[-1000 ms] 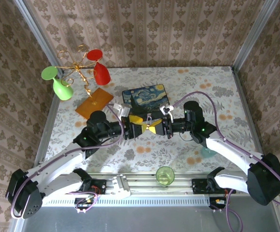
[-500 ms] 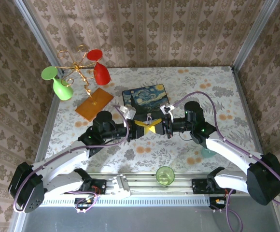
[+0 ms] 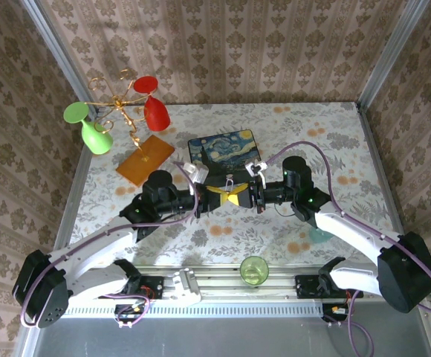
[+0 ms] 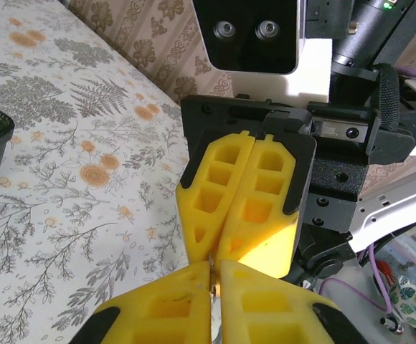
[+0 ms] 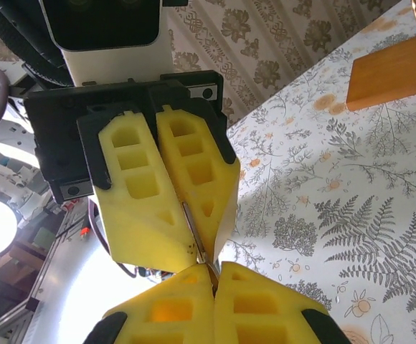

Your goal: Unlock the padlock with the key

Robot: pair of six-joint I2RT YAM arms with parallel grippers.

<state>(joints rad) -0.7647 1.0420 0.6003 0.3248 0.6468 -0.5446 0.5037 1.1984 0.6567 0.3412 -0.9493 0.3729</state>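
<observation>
Left fingers (image 4: 165, 308): squeezed shut on the thin key (image 5: 194, 233)
Right fingers (image 5: 172, 308): squeezed shut on the same key's other end
Key: up in the air, pinched where the yellow tips meet
Place: above the flowery counter (image 3: 275, 223), near the painted box (image 3: 227, 149)

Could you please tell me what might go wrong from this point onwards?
The left pincer pinches a thin metal strip between its fingers, edge-on; a slight twist could let it slip and drop to the table.
The right pincer meets it tip to tip, so pushing on may jam the two pairs together or bend the strip.
The painted box lies just beyond both; a swing might knock it.
</observation>
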